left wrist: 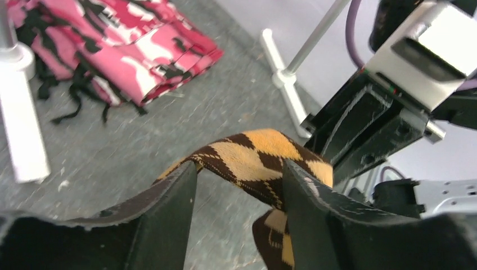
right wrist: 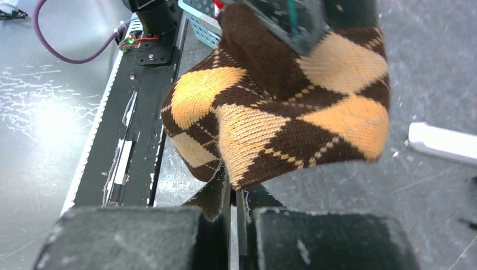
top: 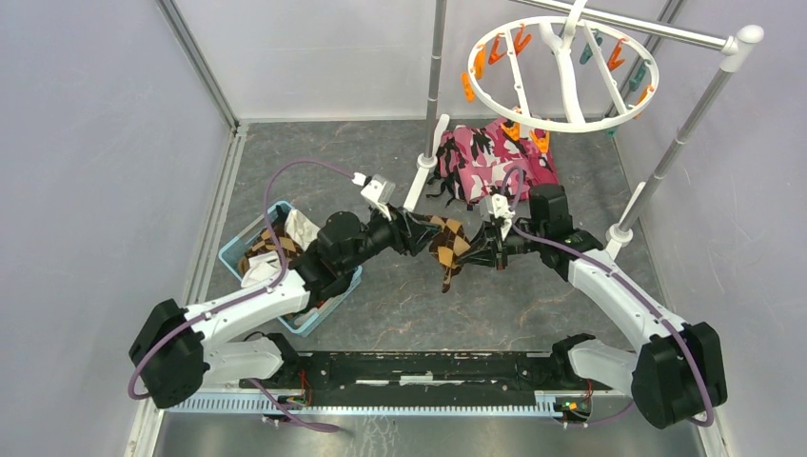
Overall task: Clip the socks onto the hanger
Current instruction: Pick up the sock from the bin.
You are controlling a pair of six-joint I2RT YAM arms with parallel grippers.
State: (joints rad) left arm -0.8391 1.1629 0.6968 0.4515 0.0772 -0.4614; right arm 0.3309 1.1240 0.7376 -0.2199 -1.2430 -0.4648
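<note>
- Hanging mid-air over the table point(top: 400, 305): argyle sock point(top: 449, 246) (hanger point(top: 568, 90) well apart, up on rail point(top: 657, 31)).
- R gripper point(right wrist: 236, 197): jaws pressed together, pinching sock edge.
- L gripper point(left wrist: 239, 169): jaws spread, sock across the gap.

Arms point(top: 249, 307): white links, black joints
Cables point(right wrist: 76, 58): purple, looped along each arm
Fingers point(left wrist: 163, 219): black, scuffed edges
Wrist cameras point(top: 381, 190): silver boxes
Base point(top: 419, 367): black rail, small screws

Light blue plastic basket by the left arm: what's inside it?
The basket shows a brown-and-tan argyle sock and white fabric; the left arm hides the rest.
</note>
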